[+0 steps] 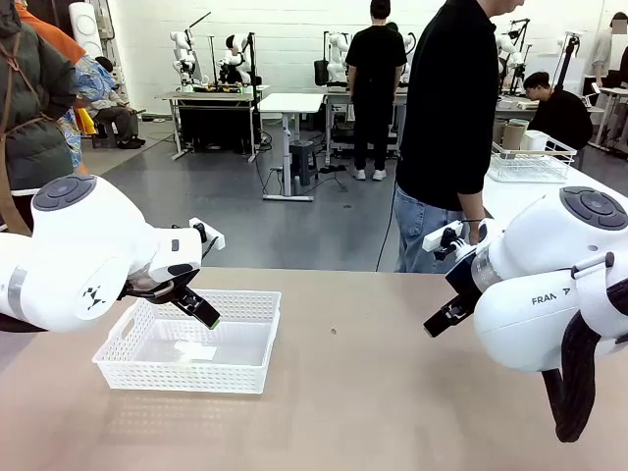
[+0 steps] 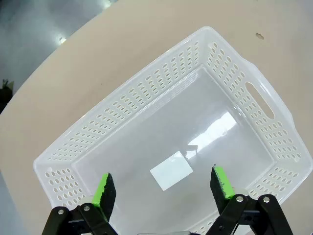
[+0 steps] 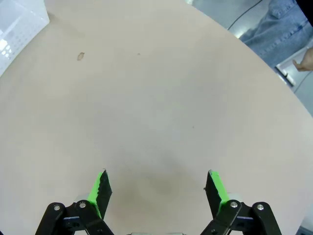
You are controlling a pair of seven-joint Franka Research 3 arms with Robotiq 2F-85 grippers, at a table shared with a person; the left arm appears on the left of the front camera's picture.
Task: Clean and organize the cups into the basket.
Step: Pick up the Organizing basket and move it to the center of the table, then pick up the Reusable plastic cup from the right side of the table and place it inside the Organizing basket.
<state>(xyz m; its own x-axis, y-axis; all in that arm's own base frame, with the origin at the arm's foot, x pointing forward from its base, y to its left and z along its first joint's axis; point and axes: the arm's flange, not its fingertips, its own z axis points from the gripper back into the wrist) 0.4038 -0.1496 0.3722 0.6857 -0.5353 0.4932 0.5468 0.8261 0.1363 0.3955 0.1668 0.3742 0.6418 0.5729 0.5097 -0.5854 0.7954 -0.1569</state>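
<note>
basket (image 1: 182, 371) empty, nothing stowed yet, whole job left; left tool (image 2: 163, 181) and right tool (image 3: 157, 180) both released.

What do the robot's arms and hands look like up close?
The left arm and right arm are rounded white shells with dark grey joint caps. The right one bears "FRAN" lettering and a thick black cable. The left hand and right hand are black, with two fingers and bright green pads.

i read only "fran", dark letters on the white shell of the right arm (image 1: 551, 294); the label (image 2: 170, 171) inside the basket (image 2: 146, 93) looks blank.
</note>
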